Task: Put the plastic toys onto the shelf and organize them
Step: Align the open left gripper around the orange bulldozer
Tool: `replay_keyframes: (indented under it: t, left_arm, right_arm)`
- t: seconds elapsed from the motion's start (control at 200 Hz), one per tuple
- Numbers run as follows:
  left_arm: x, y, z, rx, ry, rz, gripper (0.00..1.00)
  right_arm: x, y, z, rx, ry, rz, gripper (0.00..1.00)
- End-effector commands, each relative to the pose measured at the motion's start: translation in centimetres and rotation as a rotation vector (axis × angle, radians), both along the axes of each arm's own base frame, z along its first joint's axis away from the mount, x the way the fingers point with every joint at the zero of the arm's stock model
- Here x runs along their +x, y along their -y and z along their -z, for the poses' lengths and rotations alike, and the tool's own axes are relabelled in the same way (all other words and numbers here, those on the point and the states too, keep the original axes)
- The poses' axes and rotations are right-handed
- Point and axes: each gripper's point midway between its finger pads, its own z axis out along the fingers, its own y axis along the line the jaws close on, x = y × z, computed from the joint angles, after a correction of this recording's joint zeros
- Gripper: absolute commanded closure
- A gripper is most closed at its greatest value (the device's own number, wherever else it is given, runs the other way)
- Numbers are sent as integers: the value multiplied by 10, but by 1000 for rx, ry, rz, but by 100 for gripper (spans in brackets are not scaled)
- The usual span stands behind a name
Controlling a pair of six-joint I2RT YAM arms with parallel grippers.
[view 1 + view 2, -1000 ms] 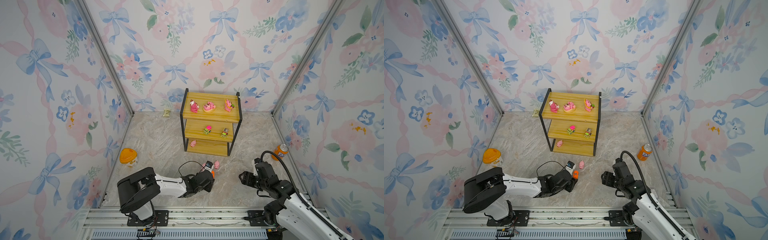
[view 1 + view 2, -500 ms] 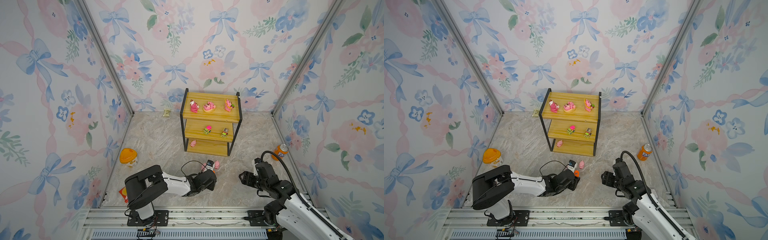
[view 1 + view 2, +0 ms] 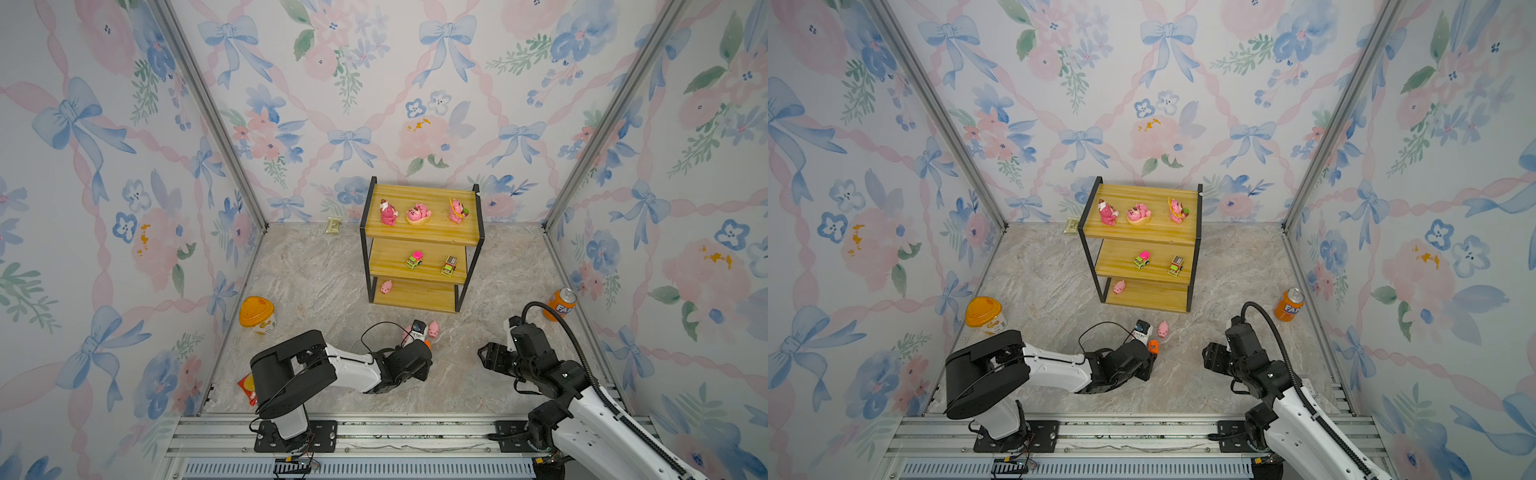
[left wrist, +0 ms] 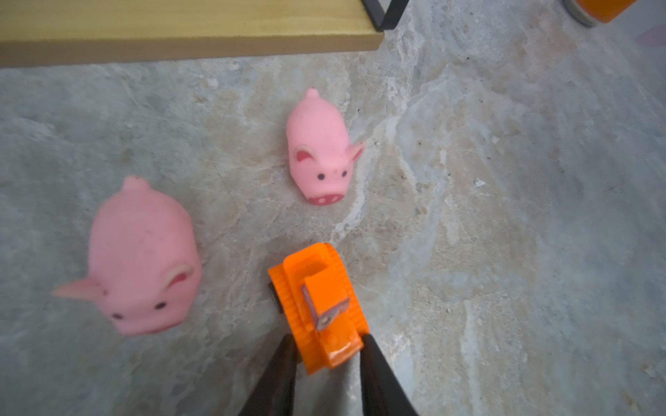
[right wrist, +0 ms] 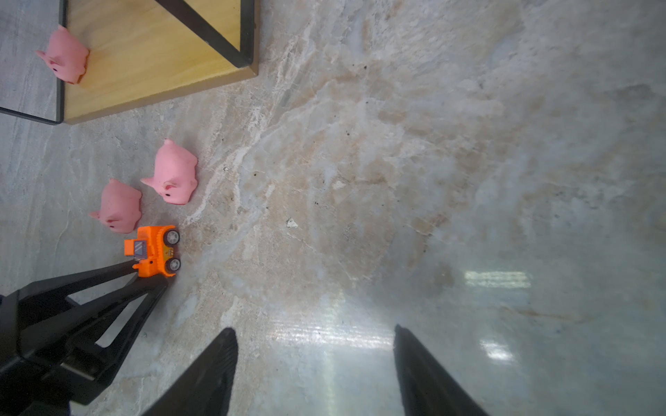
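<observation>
1. The left pincer (image 4: 329,345) is pinching one end of the small orange plastic toy car (image 4: 317,299), near the front edge of the marbled worktop (image 3: 316,274), midway along.
2. Two pale pink plastic pigs (image 4: 142,259) are lying just beside that car.
3. The right pincer (image 5: 315,335) is hovering wide and empty nearer the front-right corner.
4. The three-tier yellow wooden shelf (image 3: 415,297) is standing by the back edge.

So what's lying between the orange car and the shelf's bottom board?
Two pale pink pigs: the nearer pig close by the orange car, the farther pig toward the shelf. Both wrist views show it.
</observation>
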Motion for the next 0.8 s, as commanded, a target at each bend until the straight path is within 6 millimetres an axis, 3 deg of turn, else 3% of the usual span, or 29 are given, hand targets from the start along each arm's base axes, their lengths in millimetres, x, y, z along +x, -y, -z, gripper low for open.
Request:
replay_keyframes:
  t: [0.0,0.18,0.325,0.505,0.795]
  left_arm:
    - [0,-19,15,75,-2,-7,73]
    - [6,-39,14,92,13,-70,70]
    - [11,-53,12,101,28,-145,62]
    - [10,-47,10,102,25,-114,59]
    - [4,-20,-4,111,87,-16,53]
  right_arm:
    - [-3,2,5,-1,-11,10,29]
    - [-3,2,5,1,-11,13,29]
    - [-2,3,5,1,-9,16,29]
    - [-2,1,6,4,-14,12,29]
    - [-2,0,7,6,-16,6,29]
